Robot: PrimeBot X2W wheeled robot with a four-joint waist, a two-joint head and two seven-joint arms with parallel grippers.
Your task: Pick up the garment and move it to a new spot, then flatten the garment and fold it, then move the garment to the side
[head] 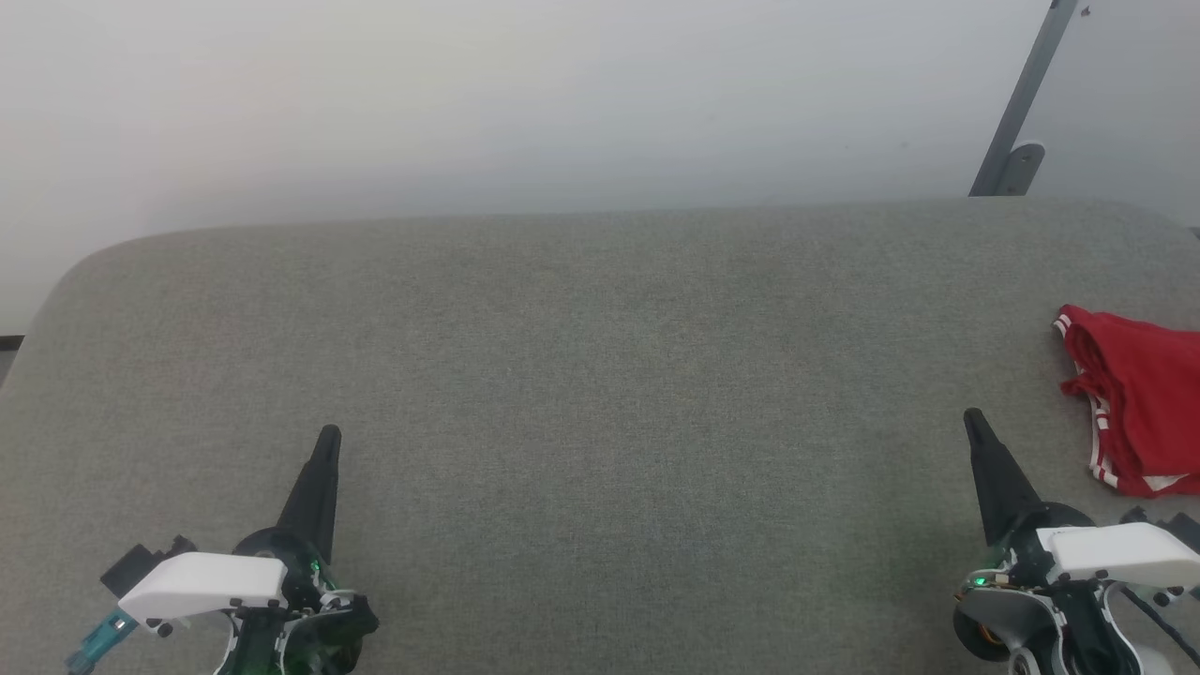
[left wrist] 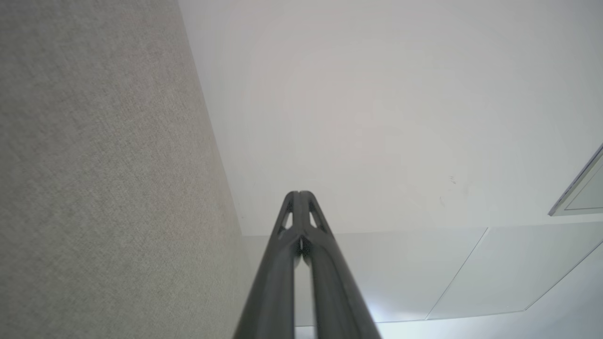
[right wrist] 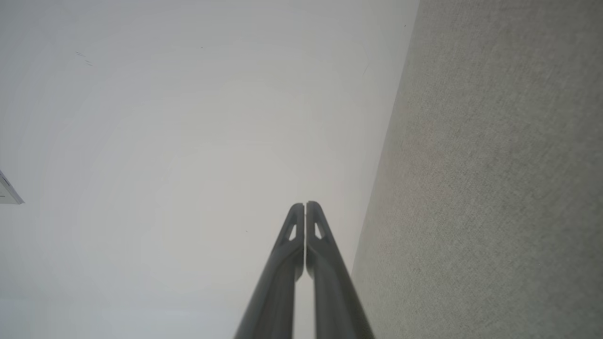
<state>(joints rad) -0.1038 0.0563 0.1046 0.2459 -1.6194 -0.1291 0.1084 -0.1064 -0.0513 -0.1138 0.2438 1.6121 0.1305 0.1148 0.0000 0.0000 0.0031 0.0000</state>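
Head view showed one garment, bunched red with striped trim, lying at the right side of the grey counter. The left end effector and right end effector, two in all, were clenched on nothing. It fitted a shirt awaiting pickup or one already set aside; were a grasp due, pinching a raised fold would serve.

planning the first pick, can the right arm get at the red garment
Probably yes: the garment lies close beside the right end effector, only bare grey fabric between; its jaws must open first.
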